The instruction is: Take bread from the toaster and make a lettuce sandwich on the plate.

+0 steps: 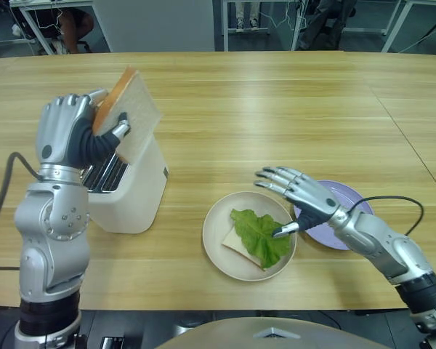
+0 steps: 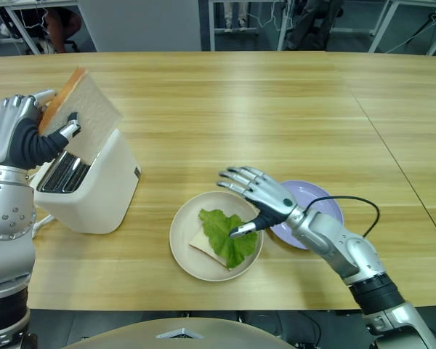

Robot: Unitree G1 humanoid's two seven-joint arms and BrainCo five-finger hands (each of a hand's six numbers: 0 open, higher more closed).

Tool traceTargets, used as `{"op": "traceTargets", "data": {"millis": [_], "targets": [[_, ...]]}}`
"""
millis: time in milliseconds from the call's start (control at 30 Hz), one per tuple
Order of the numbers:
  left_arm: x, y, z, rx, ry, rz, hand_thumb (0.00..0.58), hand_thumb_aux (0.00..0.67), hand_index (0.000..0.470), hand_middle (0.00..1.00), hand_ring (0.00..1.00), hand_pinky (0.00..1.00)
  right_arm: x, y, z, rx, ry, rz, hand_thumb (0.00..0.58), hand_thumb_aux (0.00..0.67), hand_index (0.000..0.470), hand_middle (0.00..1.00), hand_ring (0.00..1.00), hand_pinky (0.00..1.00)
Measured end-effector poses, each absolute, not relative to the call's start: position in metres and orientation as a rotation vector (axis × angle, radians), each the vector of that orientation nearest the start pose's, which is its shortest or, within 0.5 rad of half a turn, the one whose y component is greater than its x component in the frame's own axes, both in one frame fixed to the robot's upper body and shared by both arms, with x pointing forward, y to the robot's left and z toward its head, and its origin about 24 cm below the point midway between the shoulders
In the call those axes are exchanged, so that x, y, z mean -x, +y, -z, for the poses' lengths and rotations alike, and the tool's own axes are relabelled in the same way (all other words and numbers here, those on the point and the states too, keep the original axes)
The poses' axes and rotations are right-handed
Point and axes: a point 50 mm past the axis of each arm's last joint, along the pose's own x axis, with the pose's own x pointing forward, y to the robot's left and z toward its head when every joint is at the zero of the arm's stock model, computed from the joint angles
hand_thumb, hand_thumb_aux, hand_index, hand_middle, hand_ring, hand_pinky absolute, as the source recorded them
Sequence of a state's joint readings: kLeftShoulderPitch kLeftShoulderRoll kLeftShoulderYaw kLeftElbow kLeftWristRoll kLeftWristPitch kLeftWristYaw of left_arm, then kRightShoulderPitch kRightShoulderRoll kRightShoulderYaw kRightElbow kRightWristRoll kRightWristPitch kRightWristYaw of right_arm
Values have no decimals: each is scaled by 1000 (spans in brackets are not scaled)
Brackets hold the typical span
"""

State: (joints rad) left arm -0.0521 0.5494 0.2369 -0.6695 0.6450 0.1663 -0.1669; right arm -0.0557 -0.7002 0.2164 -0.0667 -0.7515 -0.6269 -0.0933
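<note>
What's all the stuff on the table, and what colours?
Table: one, light wood.
Toaster: one, cream white, on the table's left side.
Held bread slice: one, pale with brown crust, over the toaster's top.
Round plate: one, beige, front middle of the table.
Bottom bread slice: one, pale, on the round plate.
Lettuce: one leaf, green, on top of that slice.
Small plate: one, purple, right of the round plate.
Left hand: one, silver and black, gripping the held slice.
Right hand: one, silver and black, open, beside the lettuce.
</note>
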Motion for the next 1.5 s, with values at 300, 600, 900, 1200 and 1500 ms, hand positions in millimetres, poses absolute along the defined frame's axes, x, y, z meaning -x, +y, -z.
{"op": "traceTargets", "data": {"millis": [300,600,900,1200,1500], "targets": [[-195,174,-203,-959,-508,-67,580,670,460,1000,1000,1000,-204,-202,-110,1314,-776,-385,0,0,0,0,0,0],[-186,102,-102,-448,-104,339,580,670,460,1000,1000,1000,-179,-195,-106,1396,-877,-448,0,0,0,0,0,0],[-179,74,-36,-219,179,412,580,670,460,1000,1000,1000,-161,-163,-71,1402,-791,-806,0,0,0,0,0,0],[-179,73,-15,-252,225,341,580,670,460,1000,1000,1000,-164,-154,-53,1475,-664,-1039,0,0,0,0,0,0],[-182,80,-8,-396,217,309,580,670,460,1000,1000,1000,-184,-142,-51,1503,-588,-1160,0,0,0,0,0,0]]}}
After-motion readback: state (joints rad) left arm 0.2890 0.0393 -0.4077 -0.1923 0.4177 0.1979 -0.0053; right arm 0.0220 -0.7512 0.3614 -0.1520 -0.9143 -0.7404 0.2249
